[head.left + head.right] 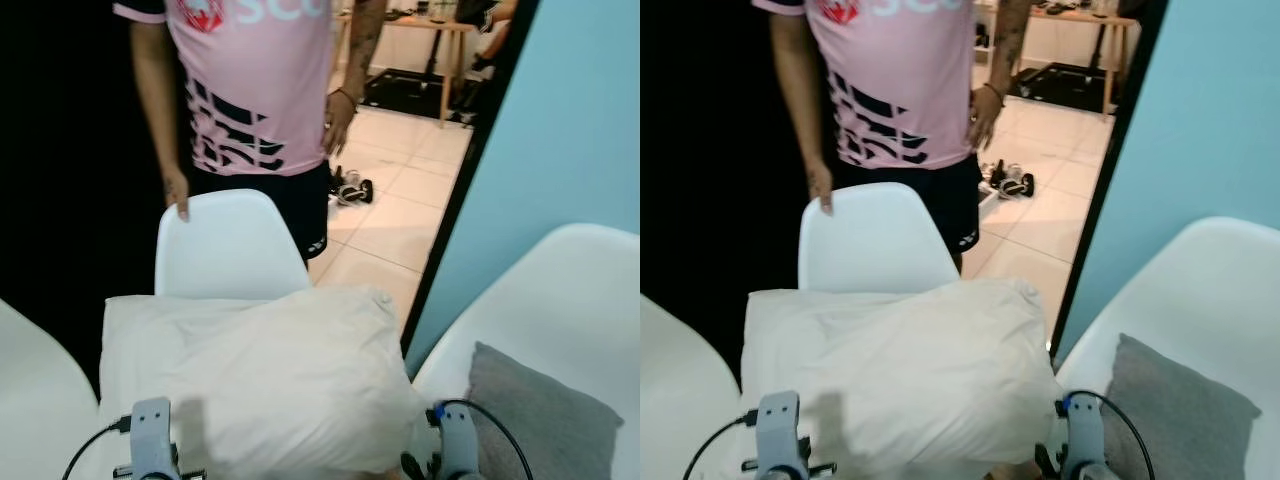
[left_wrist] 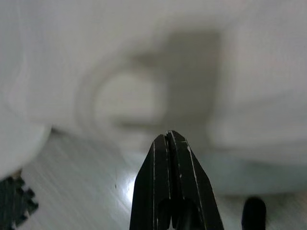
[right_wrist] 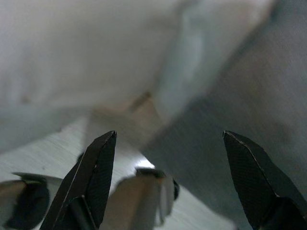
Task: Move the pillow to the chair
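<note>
In the left eye view we see the white pillow (image 1: 255,385) lying across the seat of a white chair (image 1: 228,245), whose backrest rises at twelve o'clock from the pillow. A person (image 1: 255,90) in a pink shirt stands just behind that chair, with one hand (image 1: 178,195) touching the top edge of the backrest at its eleven o'clock corner. At four o'clock from the pillow a second white chair (image 1: 560,300) holds a grey cushion (image 1: 540,420). A blue wall (image 1: 570,130) rises at two o'clock, and a tiled floor (image 1: 400,200) runs back beyond the person. Our two wrists show at six o'clock, one at either lower corner of the pillow.

In the right eye view we see the same scene; a third white seat (image 1: 675,390) curves in at nine o'clock from the pillow, and shoes (image 1: 1005,180) lie on the floor by the person's legs.

In the left wrist view we find the left gripper (image 2: 169,139) with its two black fingers pressed together, nothing between them, pointing at the blurred white upper side of the pillow close ahead.

In the right wrist view we find the right gripper (image 3: 170,136) with its fingers spread wide apart and holding nothing; ahead lies the pillow's white edge, with the grey cushion beside it.
</note>
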`<state>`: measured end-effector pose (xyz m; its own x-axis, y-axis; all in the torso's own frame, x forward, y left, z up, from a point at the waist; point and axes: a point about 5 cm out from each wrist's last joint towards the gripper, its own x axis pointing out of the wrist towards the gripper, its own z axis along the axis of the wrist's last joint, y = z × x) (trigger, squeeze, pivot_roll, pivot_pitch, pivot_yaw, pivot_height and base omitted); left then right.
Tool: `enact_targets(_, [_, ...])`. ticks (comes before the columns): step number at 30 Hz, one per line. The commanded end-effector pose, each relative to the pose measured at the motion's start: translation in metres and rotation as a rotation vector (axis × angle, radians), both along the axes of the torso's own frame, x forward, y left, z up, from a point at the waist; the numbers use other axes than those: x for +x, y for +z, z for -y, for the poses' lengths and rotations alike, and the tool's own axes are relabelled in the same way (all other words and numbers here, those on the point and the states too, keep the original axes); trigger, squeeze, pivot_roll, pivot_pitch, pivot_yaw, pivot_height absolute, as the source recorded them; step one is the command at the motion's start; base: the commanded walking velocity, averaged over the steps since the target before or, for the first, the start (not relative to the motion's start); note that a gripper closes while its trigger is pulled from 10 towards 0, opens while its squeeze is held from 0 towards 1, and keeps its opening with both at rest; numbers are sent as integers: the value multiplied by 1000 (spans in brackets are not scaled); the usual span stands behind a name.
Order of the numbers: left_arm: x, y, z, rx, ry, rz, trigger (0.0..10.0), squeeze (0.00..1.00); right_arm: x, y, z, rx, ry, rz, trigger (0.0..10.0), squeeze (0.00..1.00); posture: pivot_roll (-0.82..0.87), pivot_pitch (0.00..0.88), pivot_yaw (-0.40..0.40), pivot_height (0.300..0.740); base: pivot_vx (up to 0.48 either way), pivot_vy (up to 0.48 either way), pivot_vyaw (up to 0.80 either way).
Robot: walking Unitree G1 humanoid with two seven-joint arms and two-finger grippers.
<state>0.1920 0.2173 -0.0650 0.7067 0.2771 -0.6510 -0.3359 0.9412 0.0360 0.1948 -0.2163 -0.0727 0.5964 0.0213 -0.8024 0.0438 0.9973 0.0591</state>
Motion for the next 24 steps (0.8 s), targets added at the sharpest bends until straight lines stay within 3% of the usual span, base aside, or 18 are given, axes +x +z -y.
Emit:
enact_targets(1, [-15, -9, -4, -17, 41, -65, 10000, 0, -10, -5, 3, -16, -11, -40, 10000, 0, 139, 0, -20, 740, -375, 0, 0])
enact_targets(3, [-25, -15, -4, -25, 48, -109, 10000, 0, -17, -8, 4, -28, -11, -63, 10000, 0, 134, 0, -16, 740, -377, 0, 0])
enact_targets(10, [-36, -21, -5, -15, 36, -179, 10000, 0, -23, -11, 3, -57, 13, -91, 10000, 0, 131, 0, -14, 740, -377, 0, 0])
enact_targets(22, [-33, -21, -7, -2, 6, -188, 10000, 0, -13, -7, 2, -61, 34, -64, 10000, 0, 134, 0, -14, 740, -373, 0, 0])
enact_targets(24, [-29, -19, -7, -6, 11, -170, 10000, 0, -2, -2, 1, -57, 48, -25, 10000, 0, 131, 0, -14, 740, -375, 0, -763])
